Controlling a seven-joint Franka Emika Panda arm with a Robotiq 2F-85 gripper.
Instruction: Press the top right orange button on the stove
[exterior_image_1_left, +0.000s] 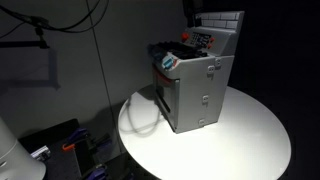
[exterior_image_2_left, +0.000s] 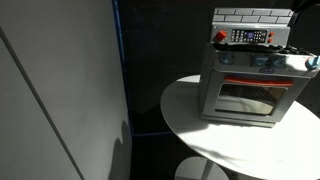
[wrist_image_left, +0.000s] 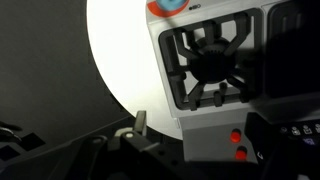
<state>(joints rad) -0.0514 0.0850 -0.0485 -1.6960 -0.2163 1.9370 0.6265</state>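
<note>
The grey toy stove (exterior_image_1_left: 196, 88) stands on a round white table (exterior_image_1_left: 250, 140); it also shows in an exterior view (exterior_image_2_left: 250, 85) with its tiled back panel and oven door. In the wrist view I look down on the stove top (wrist_image_left: 205, 130) with a black burner (wrist_image_left: 215, 60). Two red-orange buttons (wrist_image_left: 234, 137) sit one above the other on the grey strip near the burner. A red button (exterior_image_2_left: 221, 36) shows at the top corner by the control panel. My gripper (wrist_image_left: 200, 126) hovers above the stove. Its fingers are spread apart and hold nothing.
The white table (wrist_image_left: 120, 50) ends in a curved edge with dark floor beyond. A grey wall panel (exterior_image_2_left: 60, 90) stands beside the table. Cables hang in the air and dark equipment (exterior_image_1_left: 60, 145) sits by my base. The room is dim.
</note>
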